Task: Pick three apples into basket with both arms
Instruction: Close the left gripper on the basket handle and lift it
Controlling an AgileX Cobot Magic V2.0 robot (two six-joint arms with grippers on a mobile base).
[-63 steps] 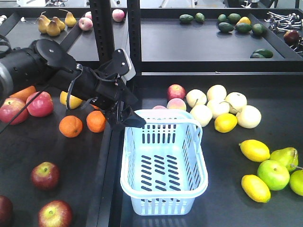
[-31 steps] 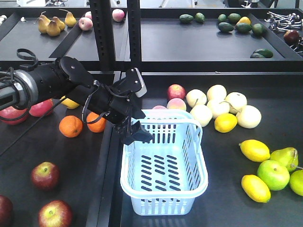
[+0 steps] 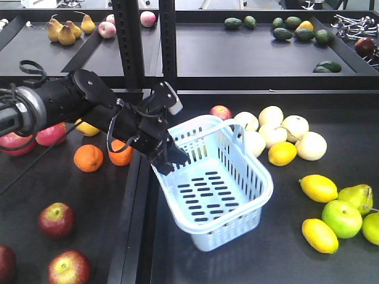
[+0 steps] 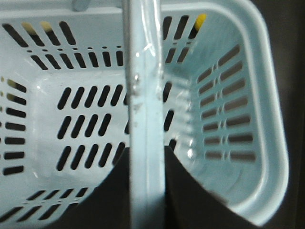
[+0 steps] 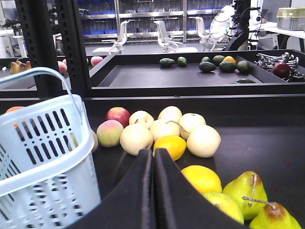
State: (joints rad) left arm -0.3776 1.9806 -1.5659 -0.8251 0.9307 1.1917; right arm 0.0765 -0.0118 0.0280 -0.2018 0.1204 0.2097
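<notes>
The pale blue basket point(image 3: 261, 179) is lifted on its left side, with its open top turned away from the left arm. My left gripper point(image 3: 167, 158) is shut on the pale bar of the basket's handle; the left wrist view shows that bar point(image 4: 147, 119) between the two black fingers point(image 4: 190, 191), with the empty slotted inside beyond. Three dark red apples point(image 3: 56, 219) point(image 3: 69, 267) point(image 3: 5, 260) lie on the left table, near its front. My right gripper point(image 5: 153, 151) is shut on nothing, low to the right of the basket point(image 5: 43, 143).
Two oranges point(image 3: 89, 158) and pink-red apples point(image 3: 50, 133) lie behind the left arm. Pale round fruit point(image 3: 296, 127), lemons point(image 3: 318, 188) and green pears point(image 3: 341, 218) crowd the right table. A black upright post point(image 3: 127, 41) stands at the back, between the shelves.
The left gripper dropped to the basket's handle and shut on it. The basket, flat before, is now lifted on its left side, tilted and swung to the right.
</notes>
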